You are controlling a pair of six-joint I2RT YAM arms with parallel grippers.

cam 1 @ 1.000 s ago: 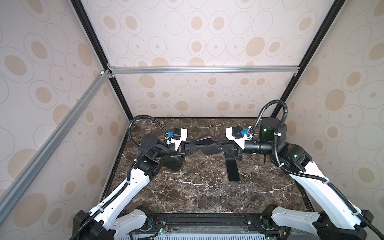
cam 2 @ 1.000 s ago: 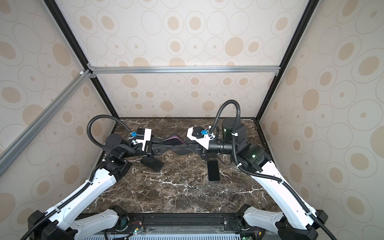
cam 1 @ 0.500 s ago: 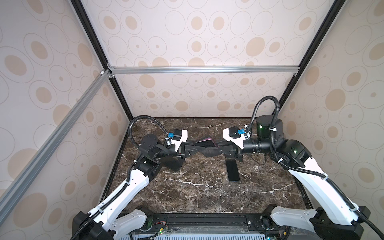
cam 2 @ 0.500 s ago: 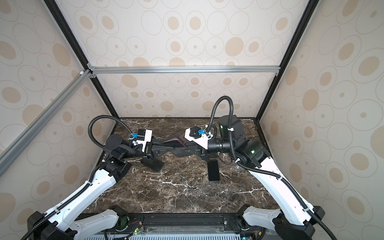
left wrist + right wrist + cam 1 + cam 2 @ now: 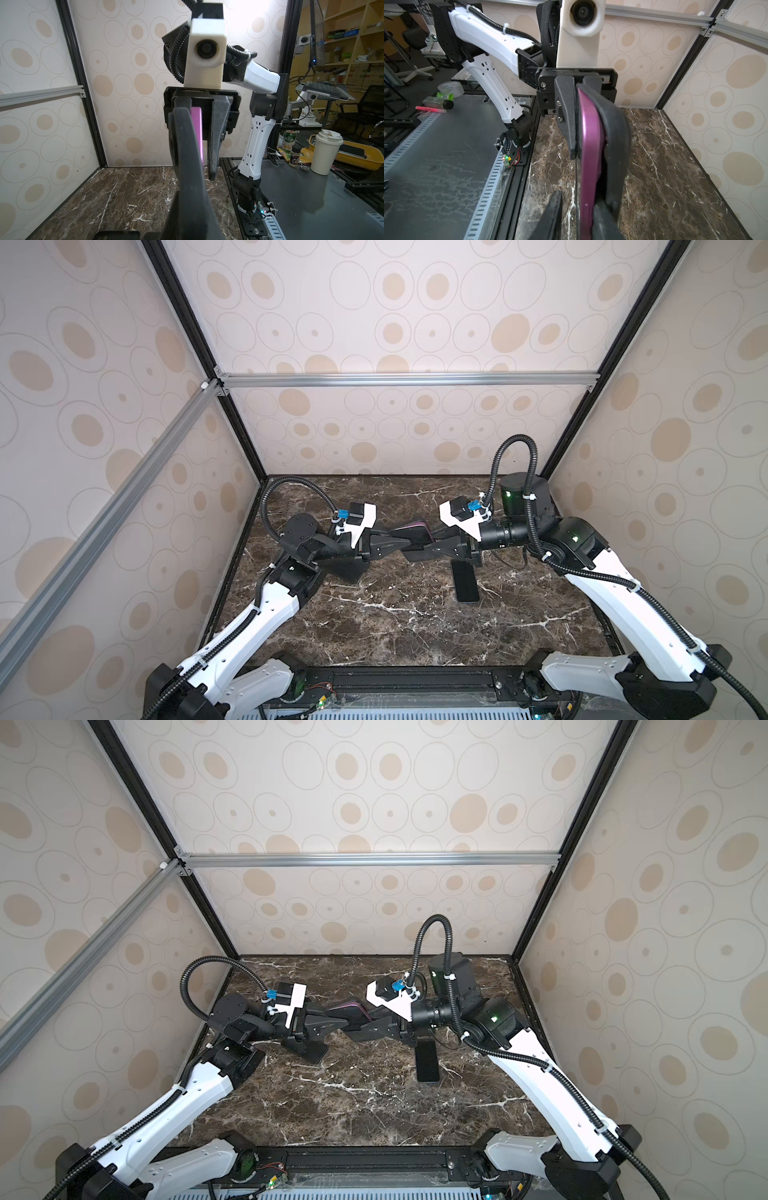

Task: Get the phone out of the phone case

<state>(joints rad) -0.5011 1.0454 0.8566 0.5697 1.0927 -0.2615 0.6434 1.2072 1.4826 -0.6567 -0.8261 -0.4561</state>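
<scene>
Purple-rimmed phone in a black phone case (image 5: 415,527) hangs in the air over the marble table (image 5: 395,639), around the middle toward the back wall, held from 1 side. Left gripper (image 5: 395,546) is clenched tight on one end. Right gripper (image 5: 428,549) is around the other end w/ jaws a bit wider, not clamped yet. Both forearms lie almost level & the finger tips meet, partly overlapping, in both top views. In the right wrist view the phone stands on edge, w/ a small side button on the purple rim. A dark glossy face (image 5: 578,187) sits just beside this rim. Black flat slab (image 5: 466,581) lies on the table under the right gripper, apart from the phone case.
</scene>
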